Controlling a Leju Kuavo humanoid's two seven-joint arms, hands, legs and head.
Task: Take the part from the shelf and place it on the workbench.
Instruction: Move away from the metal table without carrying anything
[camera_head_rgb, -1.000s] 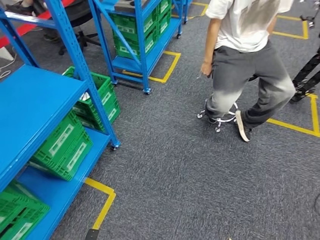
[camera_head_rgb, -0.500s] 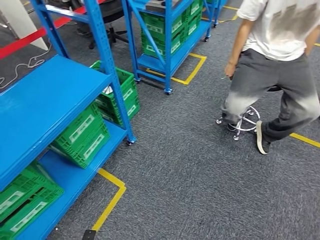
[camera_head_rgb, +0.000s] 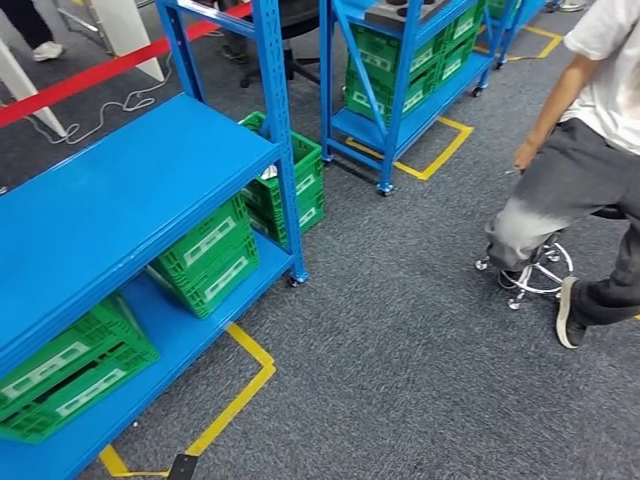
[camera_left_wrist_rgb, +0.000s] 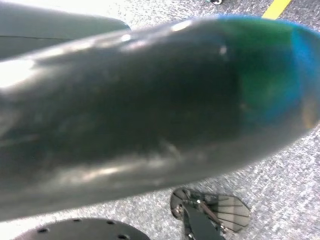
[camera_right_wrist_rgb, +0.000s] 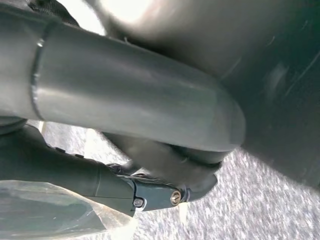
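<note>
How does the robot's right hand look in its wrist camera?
The right hand has a thick, smooth grey thumb with a rounded tip. Beside it are slimmer, darker fingers, one carrying two small metal screws.

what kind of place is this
Most likely a warehouse or factory storeroom: blue steel shelving racks on castors, green plastic crates on the low shelves, and yellow tape marking bays on the grey carpet.
</note>
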